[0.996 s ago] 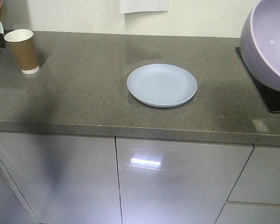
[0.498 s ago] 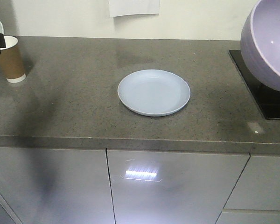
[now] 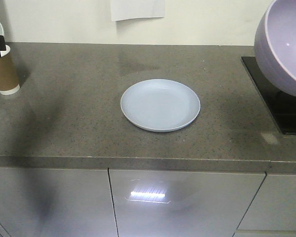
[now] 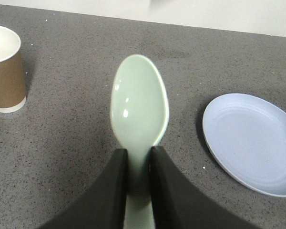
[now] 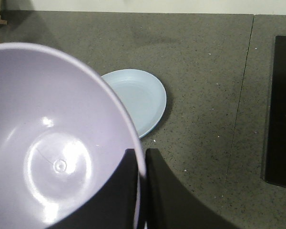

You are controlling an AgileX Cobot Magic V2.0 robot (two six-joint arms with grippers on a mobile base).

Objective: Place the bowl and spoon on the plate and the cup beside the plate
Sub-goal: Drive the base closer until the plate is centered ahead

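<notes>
Closest in, the left gripper (image 4: 138,156) is clamped on the short handle of the small pale mint-green plastic spoon (image 4: 139,105), its two dark fingers pressed to either side and the oval scoop pointing away, hollow side up. The spoon hangs in the air over the speckled grey stone counter (image 3: 79,123), touching nothing else. The right gripper (image 5: 142,160) pinches the rim of the round matte lavender-purple plastic bowl (image 5: 52,143), one finger inside the wall and one outside. The bowl is lifted and tilted, its hollow turned toward the cameras.

Further out, the round shallow pale blue plate (image 3: 160,105) lies flat on the middle of the counter and is bare, so neither placing step is done. In the front view the bowl hangs at the right, over a flat black panel (image 3: 281,111) and apart from the plate. The spoon is on the plate's left. How high either one rides is hard to judge from these angles.

Farthest left, the tall brown kraft paper cup (image 3: 5,74) stands upright, well apart from the plate.

So both items are picked up, but three things remain: bowl onto plate, spoon onto plate, cup brought beside it. With both grippers full, the cup likely waits.
</notes>
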